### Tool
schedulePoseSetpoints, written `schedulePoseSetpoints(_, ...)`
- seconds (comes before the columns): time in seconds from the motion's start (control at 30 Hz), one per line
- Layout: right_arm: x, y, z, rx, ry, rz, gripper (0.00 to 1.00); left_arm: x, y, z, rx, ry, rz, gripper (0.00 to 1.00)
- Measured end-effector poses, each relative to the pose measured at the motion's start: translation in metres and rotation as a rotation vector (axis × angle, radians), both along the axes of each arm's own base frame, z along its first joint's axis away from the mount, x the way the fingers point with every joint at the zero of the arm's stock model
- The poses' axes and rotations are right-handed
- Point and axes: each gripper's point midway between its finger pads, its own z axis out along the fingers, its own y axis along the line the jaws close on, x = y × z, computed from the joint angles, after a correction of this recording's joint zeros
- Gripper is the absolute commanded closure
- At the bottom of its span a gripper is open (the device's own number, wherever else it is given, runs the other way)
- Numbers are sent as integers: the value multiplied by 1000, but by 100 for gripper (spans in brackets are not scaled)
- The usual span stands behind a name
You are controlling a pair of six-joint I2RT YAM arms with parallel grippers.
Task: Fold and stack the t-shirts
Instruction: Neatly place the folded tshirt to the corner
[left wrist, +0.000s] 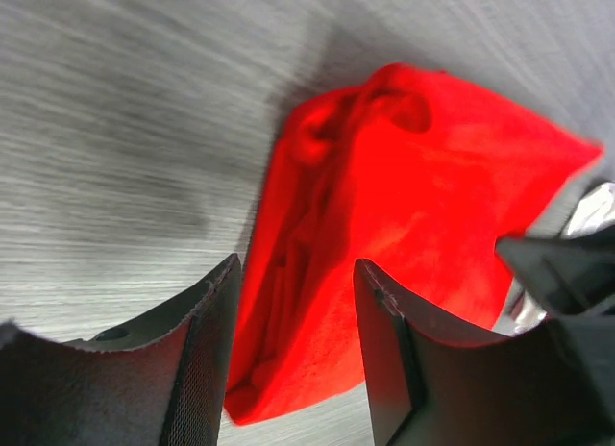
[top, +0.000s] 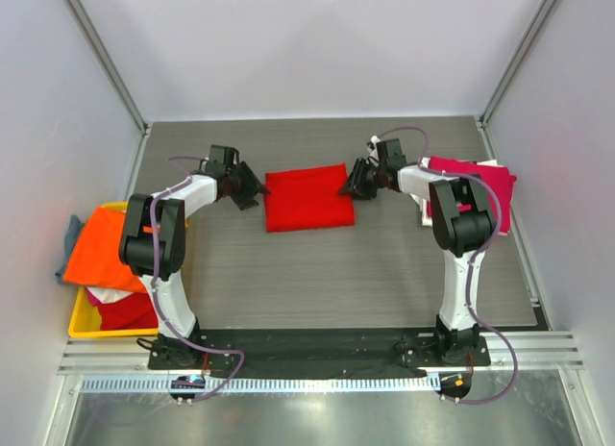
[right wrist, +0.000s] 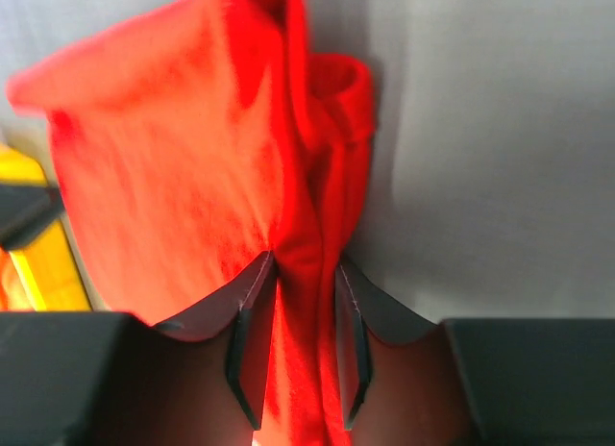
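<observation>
The red shirt is lying folded at the middle of the table. The right gripper is opening at its right edge, with cloth filling the narrow gap between the jaws. The left gripper is sitting at the shirt's left edge with its jaws standing apart. Pink shirts are lying at the far right, and an orange shirt is draping over the yellow crate.

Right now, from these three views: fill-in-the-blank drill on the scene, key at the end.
1. The folded bright red cotton t-shirt lies on the ____ table, between the left gripper and the right gripper.
2. The yellow plastic crate sits on the ____ arm's side.
3. The magenta-pink t-shirt lies on the table's ____ side.
4. In the right wrist view, ____ cloth runs between the fingers.
Missing: grey; left; right; red.
</observation>
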Motion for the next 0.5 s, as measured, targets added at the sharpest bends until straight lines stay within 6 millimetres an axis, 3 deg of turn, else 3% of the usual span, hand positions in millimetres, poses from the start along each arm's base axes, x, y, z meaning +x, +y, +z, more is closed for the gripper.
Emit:
schedulePoseSetpoints(0.07,-22,-1,1,-18,11,4,53,-4,1,-5,2,12,-1,49)
schedulePoseSetpoints(0.1,-34,-2,2,-27,20,5,37,-6,1,-7,3,16,-2,47)
schedulePoseSetpoints(0.17,-51,-4,8,-38,20,6,28,-8,0,-10,5,20,-6,45)
schedulePoseSetpoints(0.3,-51,-9,21,-58,-20,-17,28,-6,-2,-12,-5,12,-18,39)
schedulePoseSetpoints(0.5,-40,-24,18,-83,-15,-102,35,8,-6,-16,-6,-12,-39,39)
